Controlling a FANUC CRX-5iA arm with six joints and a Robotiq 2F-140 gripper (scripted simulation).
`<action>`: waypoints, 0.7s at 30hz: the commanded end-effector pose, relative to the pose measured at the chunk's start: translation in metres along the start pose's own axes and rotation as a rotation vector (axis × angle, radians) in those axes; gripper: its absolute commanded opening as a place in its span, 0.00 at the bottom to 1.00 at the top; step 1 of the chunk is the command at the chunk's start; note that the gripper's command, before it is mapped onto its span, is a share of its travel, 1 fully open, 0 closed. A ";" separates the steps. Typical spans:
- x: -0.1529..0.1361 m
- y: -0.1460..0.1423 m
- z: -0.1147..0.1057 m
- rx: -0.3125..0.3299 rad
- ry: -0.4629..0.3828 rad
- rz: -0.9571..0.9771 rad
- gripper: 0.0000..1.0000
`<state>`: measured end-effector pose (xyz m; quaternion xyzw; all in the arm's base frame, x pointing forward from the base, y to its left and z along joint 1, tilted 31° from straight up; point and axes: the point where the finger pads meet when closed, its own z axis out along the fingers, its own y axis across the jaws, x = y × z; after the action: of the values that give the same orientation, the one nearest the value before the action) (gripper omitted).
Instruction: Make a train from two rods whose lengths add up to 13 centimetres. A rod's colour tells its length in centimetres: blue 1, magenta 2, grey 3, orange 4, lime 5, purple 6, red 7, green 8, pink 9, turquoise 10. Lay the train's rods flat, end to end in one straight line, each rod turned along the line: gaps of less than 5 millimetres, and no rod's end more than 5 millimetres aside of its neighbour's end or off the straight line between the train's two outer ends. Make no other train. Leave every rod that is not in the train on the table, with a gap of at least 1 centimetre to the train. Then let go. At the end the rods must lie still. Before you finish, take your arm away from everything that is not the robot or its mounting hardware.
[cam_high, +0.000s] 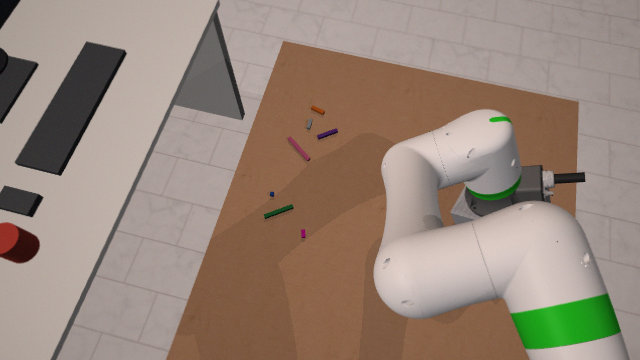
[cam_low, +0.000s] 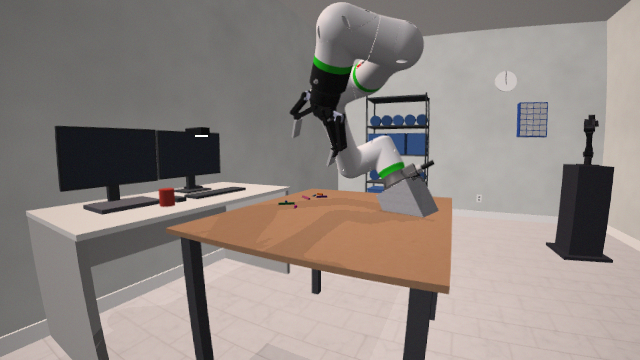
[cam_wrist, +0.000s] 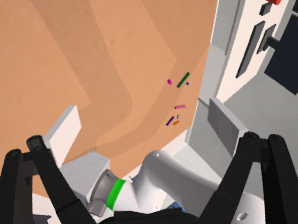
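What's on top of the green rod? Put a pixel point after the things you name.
Nothing visible: the green rod (cam_high: 278, 211) (cam_low: 286, 203) (cam_wrist: 183, 80) shows its upper face uncovered in the top view. Its underside, against the table (cam_high: 340, 280) (cam_low: 350, 235) (cam_wrist: 45, 65), can't be seen.

1. We see grey walls (cam_low: 470, 65), with a round clock (cam_low: 506, 81) and a blue-gridded panel (cam_low: 532, 119) at upper right in the exterior view.
2. We find pale tiles (cam_high: 420, 30) (cam_low: 500, 260) covering the floor.
3. Our brown desk (cam_high: 345, 90) (cam_low: 350, 235) (cam_wrist: 50, 60) stands on dark legs, soft shadows crossing its top.
4. At left in the exterior view, we have a white table (cam_low: 65, 220) bearing two dark monitors (cam_low: 107, 157) (cam_low: 200, 155) and a red cylinder (cam_high: 19, 243) (cam_low: 166, 197).
5. Behind, at centre, we spot a black shelf unit (cam_low: 397, 127) with blue items.
6. We notice a dark pedestal (cam_low: 585, 210) at right.
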<state>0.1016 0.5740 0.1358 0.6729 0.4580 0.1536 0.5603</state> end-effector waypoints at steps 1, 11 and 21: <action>0.000 0.000 0.000 0.000 0.000 0.000 1.00; 0.000 0.000 0.000 0.000 0.000 0.000 1.00; 0.001 0.002 0.002 0.006 -0.003 0.000 1.00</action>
<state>0.1023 0.5739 0.1359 0.6733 0.4578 0.1531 0.5601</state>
